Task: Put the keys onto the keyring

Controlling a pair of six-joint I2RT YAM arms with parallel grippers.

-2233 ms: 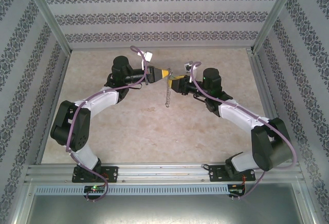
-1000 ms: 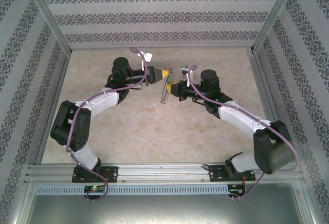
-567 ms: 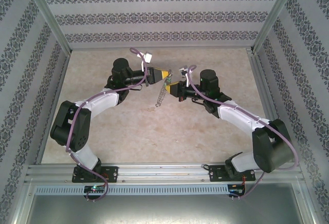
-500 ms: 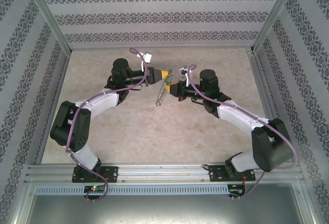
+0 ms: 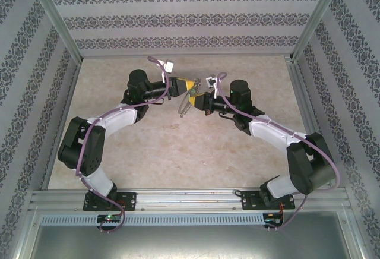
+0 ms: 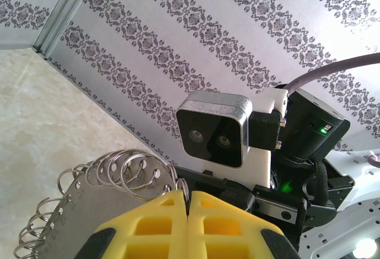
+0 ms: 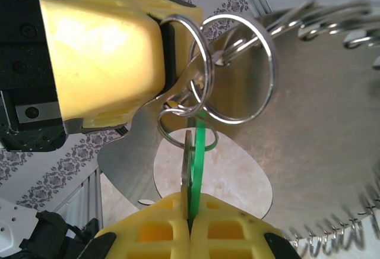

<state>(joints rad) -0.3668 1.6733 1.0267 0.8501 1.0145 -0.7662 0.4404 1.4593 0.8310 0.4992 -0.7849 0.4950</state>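
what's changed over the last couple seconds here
The right gripper edged left, closer to the left gripper, and the hanging keyring swung left and tilted. Nothing was let go: the right gripper closed on the green key, the left stays shut on the keyring. The left gripper barely moved.

Left arm and right arm: white shells, black joints, purple-grey cables looped along. Left gripper has yellow waffle-pattern fingers; silver-faced camera on white mount.
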